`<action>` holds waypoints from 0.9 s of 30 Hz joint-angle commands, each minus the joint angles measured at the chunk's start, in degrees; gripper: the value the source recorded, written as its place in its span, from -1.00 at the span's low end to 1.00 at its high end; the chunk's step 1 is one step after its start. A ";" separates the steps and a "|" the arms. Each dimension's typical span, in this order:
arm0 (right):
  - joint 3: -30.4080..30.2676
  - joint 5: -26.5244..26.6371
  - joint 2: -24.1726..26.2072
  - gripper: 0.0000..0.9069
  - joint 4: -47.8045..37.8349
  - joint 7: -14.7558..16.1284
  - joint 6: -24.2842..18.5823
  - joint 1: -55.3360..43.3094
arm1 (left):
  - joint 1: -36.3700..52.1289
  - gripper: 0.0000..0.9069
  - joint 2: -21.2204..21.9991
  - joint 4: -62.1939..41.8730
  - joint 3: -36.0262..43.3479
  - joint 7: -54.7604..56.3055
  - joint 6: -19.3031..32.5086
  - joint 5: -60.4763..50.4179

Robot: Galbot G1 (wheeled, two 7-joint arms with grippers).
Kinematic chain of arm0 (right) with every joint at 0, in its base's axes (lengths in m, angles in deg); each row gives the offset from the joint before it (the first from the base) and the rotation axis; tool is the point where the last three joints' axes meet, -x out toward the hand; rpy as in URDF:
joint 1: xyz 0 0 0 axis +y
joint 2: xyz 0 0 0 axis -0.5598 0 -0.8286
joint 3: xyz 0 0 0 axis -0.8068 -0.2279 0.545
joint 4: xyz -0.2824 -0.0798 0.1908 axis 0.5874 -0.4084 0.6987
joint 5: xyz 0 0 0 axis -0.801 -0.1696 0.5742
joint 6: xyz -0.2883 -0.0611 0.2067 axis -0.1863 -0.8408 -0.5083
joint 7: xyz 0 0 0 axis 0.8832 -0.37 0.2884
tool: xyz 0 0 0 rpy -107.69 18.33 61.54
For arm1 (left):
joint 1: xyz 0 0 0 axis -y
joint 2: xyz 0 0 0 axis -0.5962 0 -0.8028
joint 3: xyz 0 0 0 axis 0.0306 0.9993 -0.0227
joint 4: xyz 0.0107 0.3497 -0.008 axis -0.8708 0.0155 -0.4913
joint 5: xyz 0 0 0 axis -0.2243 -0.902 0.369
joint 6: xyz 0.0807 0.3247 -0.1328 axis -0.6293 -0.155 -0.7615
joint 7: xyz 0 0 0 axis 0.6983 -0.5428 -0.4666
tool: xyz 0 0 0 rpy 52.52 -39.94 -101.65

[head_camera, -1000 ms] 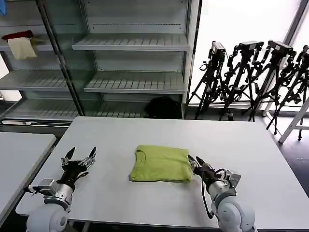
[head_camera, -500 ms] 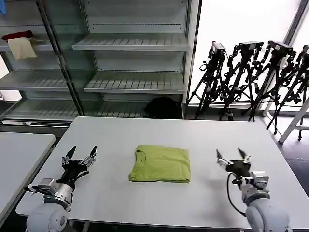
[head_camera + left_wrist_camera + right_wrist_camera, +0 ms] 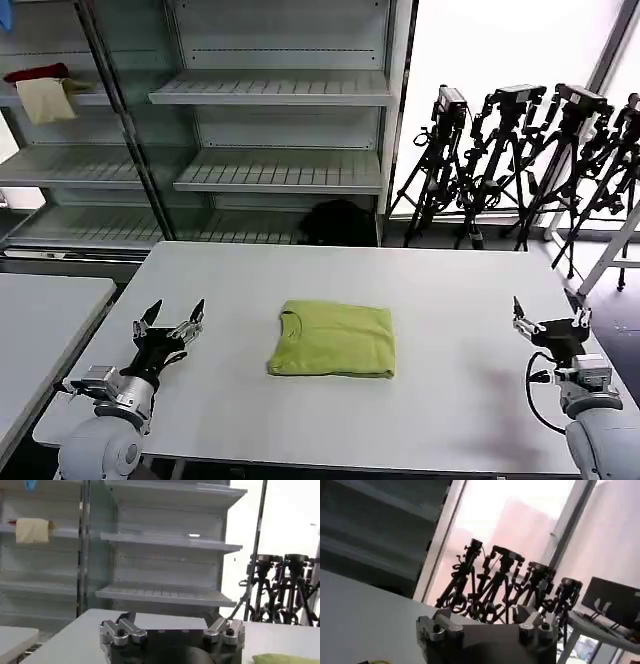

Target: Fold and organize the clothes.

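The clothes, one lime-green T-shirt, lie folded into a neat rectangle at the middle of the white table, neck at the left end. A corner of the T-shirt shows in the left wrist view. My left gripper stands open at the table's front left, well apart from the shirt. Far off at the table's right edge, my right gripper is open and holds nothing. Both sets of jaws are spread wide with only table and room between them in the wrist views.
A metal shelf unit stands behind the table, with a red cloth and a cream cloth on its upper left shelf. Camera tripods crowd the back right. A second table sits at the left.
My right gripper has left the shirt's right edge, opened, and swung out to the table's right edge. The shirt stays folded and still. The left gripper has hardly moved.
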 commanded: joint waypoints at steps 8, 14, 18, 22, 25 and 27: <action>5.91 2.91 1.10 1.00 1.11 1.95 0.46 4.45 | 0.55 1.00 -2.27 -1.10 0.28 0.06 1.21 1.40; 5.92 3.61 -0.03 1.00 2.24 1.21 1.35 5.77 | 0.91 1.00 -3.50 -2.43 -0.31 -0.01 2.93 1.69; 6.06 5.29 -1.66 1.00 3.11 1.13 0.89 6.86 | 0.75 1.00 -4.18 -3.46 -0.28 -0.06 4.30 1.91; 6.27 6.28 -1.96 1.00 2.95 0.94 0.51 7.56 | 1.34 1.00 -4.30 -4.86 0.03 -0.14 5.19 1.78; 6.48 6.51 -1.82 1.00 2.78 0.94 0.16 7.74 | 1.84 1.00 -4.17 -5.93 0.50 -0.19 5.46 1.69; 6.58 6.73 -1.71 1.00 2.84 1.03 0.12 7.71 | 1.91 1.00 -3.92 -6.63 0.84 -0.27 5.79 1.44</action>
